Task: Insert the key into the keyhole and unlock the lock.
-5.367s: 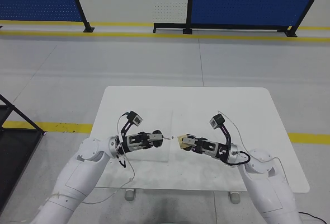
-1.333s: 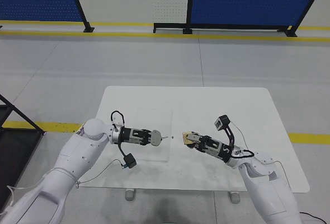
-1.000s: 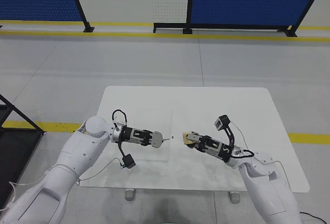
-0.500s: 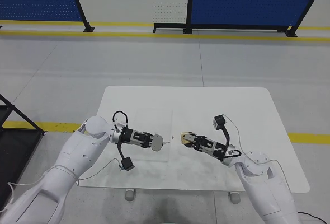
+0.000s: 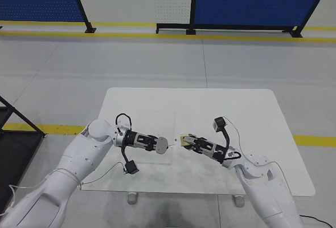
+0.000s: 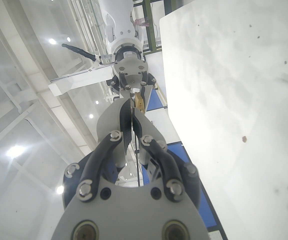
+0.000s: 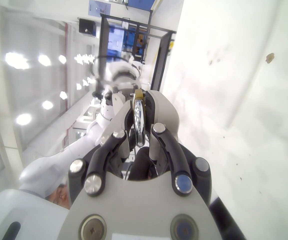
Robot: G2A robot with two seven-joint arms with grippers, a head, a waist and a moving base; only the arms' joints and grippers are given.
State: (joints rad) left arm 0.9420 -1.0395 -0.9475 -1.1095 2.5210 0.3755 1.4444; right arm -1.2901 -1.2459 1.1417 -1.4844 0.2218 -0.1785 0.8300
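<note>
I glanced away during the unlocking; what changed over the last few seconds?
The left gripper rolled its wrist over, then edged forward with the key. The right gripper carried the lock toward it, narrowing the gap. Both grips stayed shut; both things stayed above the table.

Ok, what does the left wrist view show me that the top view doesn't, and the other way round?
Left wrist view adds: the key edge-on, pinched in the left gripper and aimed at the end of the brass lock. Top view adds: a gap between left gripper and lock, both held over the table. Shared: the lock clamped in the right gripper.
</note>
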